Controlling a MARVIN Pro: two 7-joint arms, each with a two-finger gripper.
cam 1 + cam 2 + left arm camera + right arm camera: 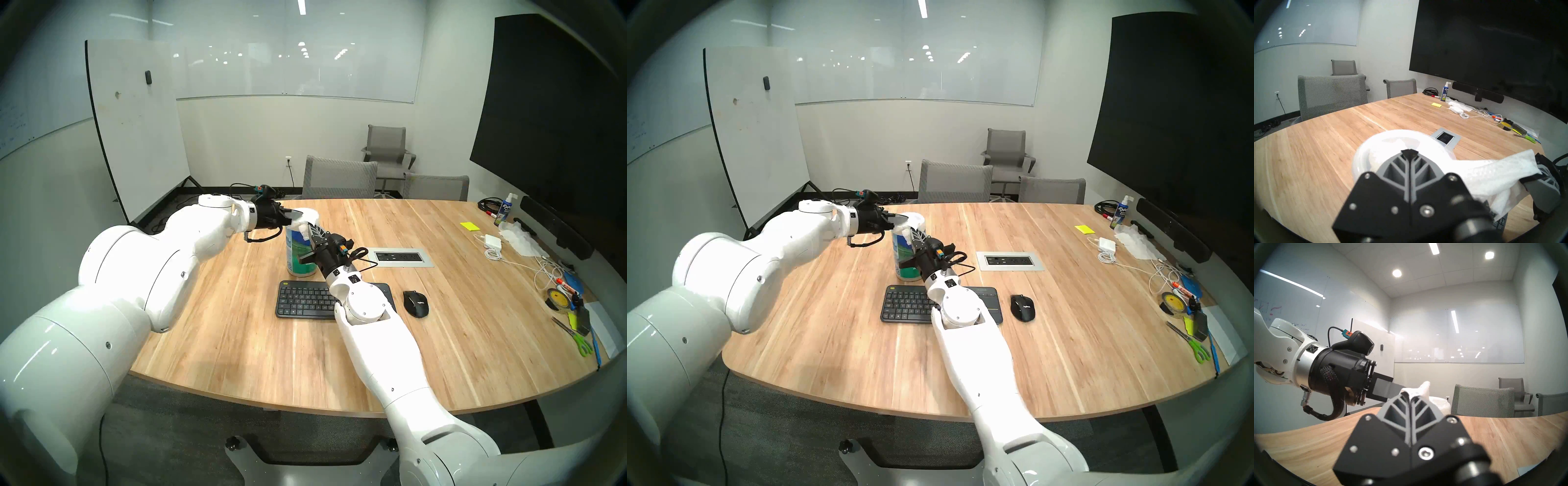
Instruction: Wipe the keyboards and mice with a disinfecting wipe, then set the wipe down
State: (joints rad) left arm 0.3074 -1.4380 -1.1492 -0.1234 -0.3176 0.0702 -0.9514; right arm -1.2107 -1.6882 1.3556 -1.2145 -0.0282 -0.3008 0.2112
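Observation:
The dark-grey keyboard [302, 300] lies on the wooden table [237, 322], its right part hidden under my right arm. The black mouse [415, 303] sits to its right. Behind the keyboard stands a blue-green canister [300, 258] with a white lid [1390, 140]. My left gripper [294, 217] is shut, its tips pinching the wipe above the lid [1409, 151]. My right gripper [310, 231] is shut on the white disinfecting wipe [1491, 176], which stretches from my left gripper to its fingers. The wipe also shows between the right fingertips in the right wrist view [1423, 387].
A grey power outlet panel [403, 258] is set into the table right of the canister. A white tissue-paper heap [519, 242], charger cables [492, 244], spray bottle [505, 208], tape roll [558, 298] and green scissors [576, 339] line the right edge. Grey chairs [339, 178] stand behind.

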